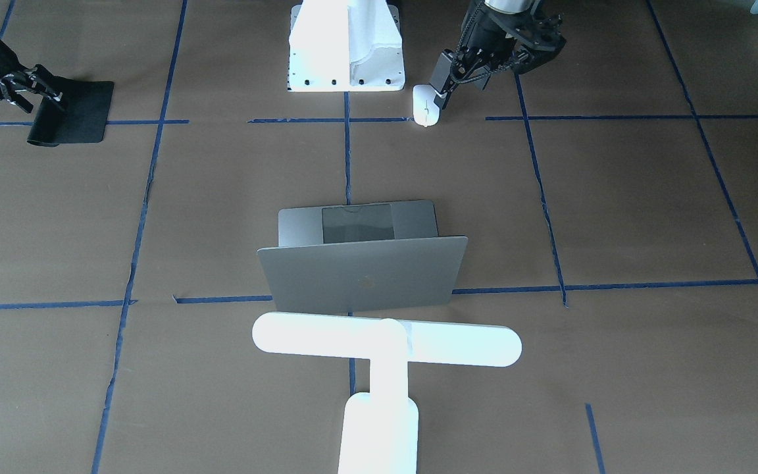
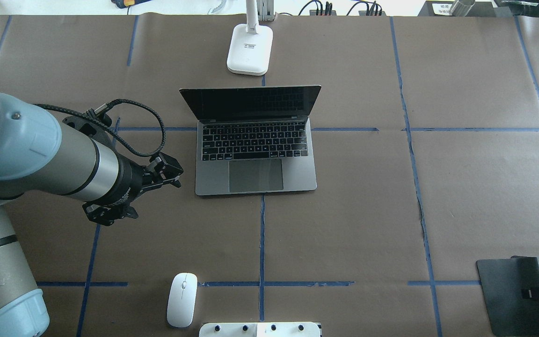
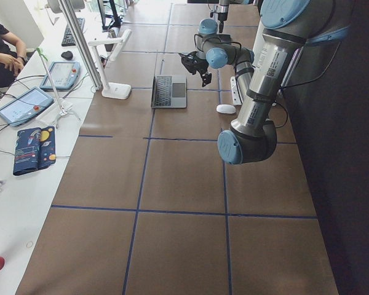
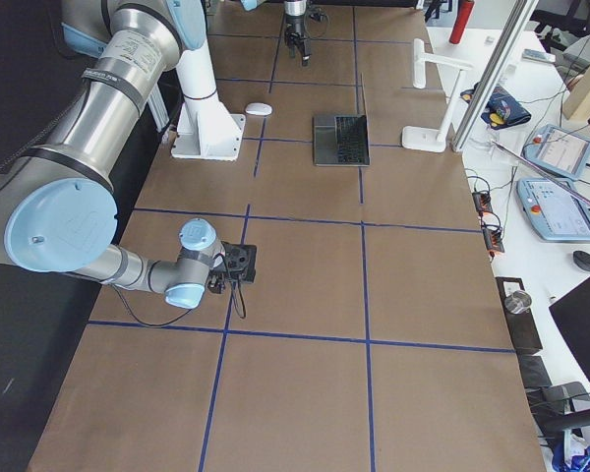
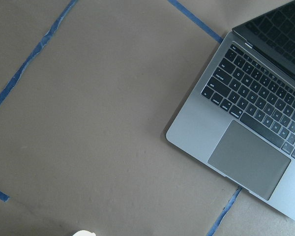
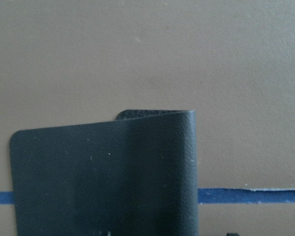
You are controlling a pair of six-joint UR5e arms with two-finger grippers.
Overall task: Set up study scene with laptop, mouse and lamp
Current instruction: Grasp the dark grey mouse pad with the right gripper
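— Grey metal first: the laptop (image 2: 255, 175) is sitting open in the middle of the bench (image 2: 367, 210), keyboard facing the robot. I'm taking it as my landmark.

— Where is the lamp standing?

— I'm seeing the white lamp (image 2: 249, 49) standing upright just beyond the laptop's lid, on the side away from the robot.

— And the mouse?

— The mouse (image 2: 182, 299) is lying flat on the robot's side of the laptop, well apart from it and off toward the robot's left.

— What are the arms doing?

— The left pincer (image 2: 172, 174) is hanging in the air off the laptop's left edge. Its jaws are looking parted to me, and it's carrying nothing. My left wrist camera is showing the laptop's near left corner and only a sliver of the mouse at the bottom edge.

— The right one?

— The right pincer (image 1: 53, 95) is sitting far off to the laptop's right, nearer the robot, where a black mat (image 2: 503, 290) is lying. It's looking wide open still, only starting to close at the mat's folded edge, where one end is doubled under the rest.
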